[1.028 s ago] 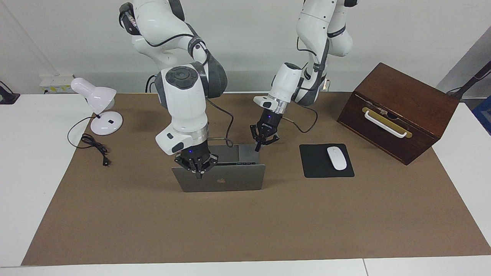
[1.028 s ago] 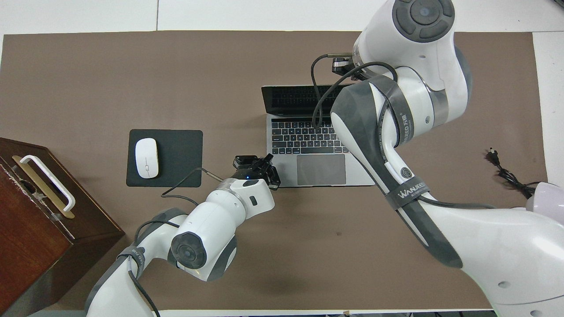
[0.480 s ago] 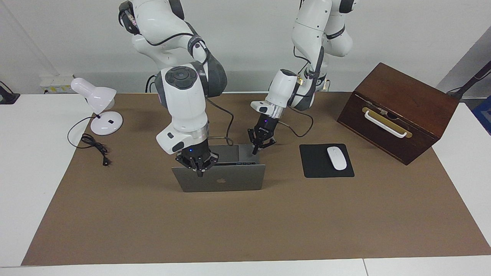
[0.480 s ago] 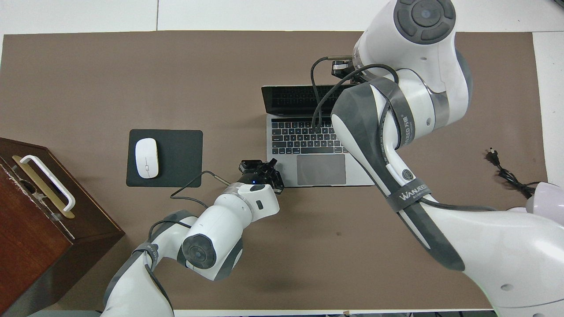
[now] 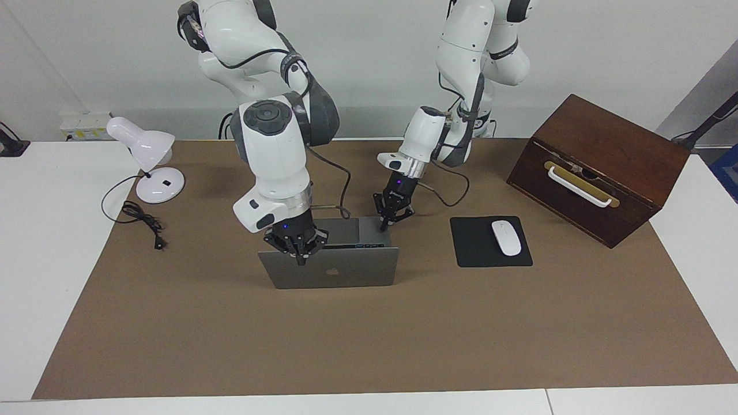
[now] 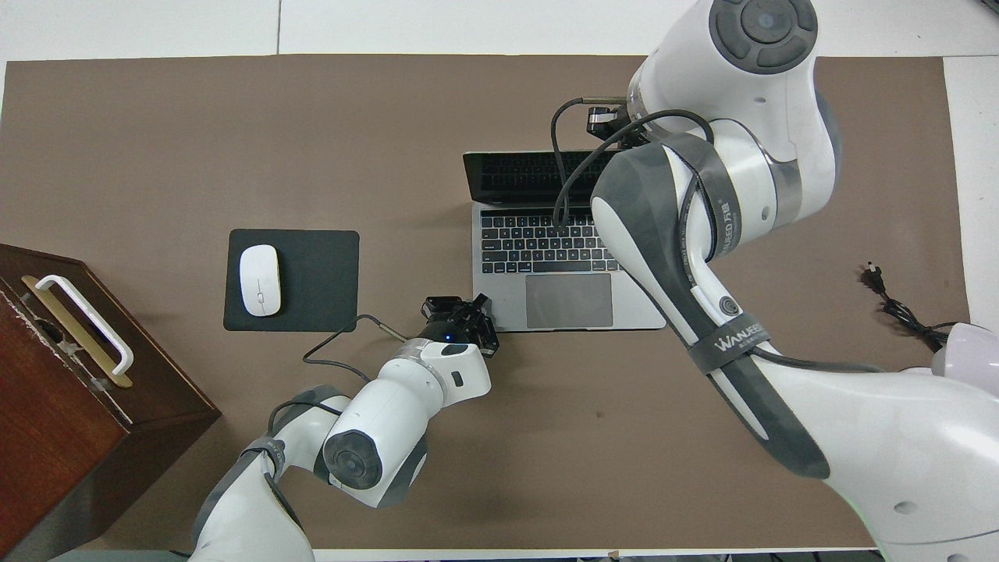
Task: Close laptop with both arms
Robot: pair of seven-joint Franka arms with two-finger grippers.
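Both sets of jaws are shut with nothing between them, fingertips together, used as blunt pushers and not as clamps. The right gripper [image 5: 300, 257] sits at the top edge of the lid of the laptop [image 5: 346, 270], toward the right arm's end of that edge, its tips touching or very nearly touching the lid's outer face. The left gripper [image 5: 383, 225] points down at the corner of the laptop's base [image 6: 570, 300] nearest the robots, toward the left arm's end of the desk [image 5: 369, 334]; whether it presses the base or hangs just above it cannot be told.

The laptop stands open in the middle of the brown mat, its keyboard facing the robots and its lid raised close to upright, leaning slightly away from them. Its long axis, the hinge line, runs across the desk from one arm's end to the other.

So the lid has to fall toward the robots, onto the keyboard. The right gripper is the one on the lid and seems placed to draw it that way, while the left one looks placed to steady the base. The closing is barely begun.

A mouse [image 5: 506, 237] on a black mouse pad [image 5: 478, 253] lies well apart.
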